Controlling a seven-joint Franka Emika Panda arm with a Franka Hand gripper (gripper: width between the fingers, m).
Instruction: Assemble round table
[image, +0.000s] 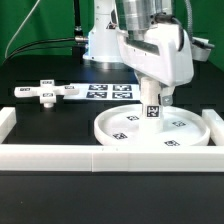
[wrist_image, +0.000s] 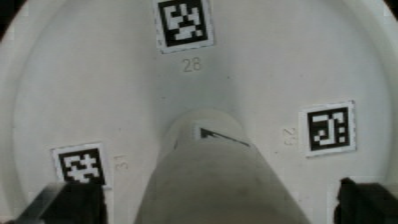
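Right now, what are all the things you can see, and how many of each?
large rimmed round white plastic disc: one, white, on the table, toward the exterior view's right.
short white cylindrical post: one, white, upright near the disc's middle.
flat white cross-shaped foot piece: one, white, at the exterior view's left.
marker board: one, white, flat beside the foot piece.
long white border rails: several, white, on the table, around the work area.
black table: one, black, under everything.
white robot arm: one, white, above the disc.
pincer: one, open, fingers on either side of the post.
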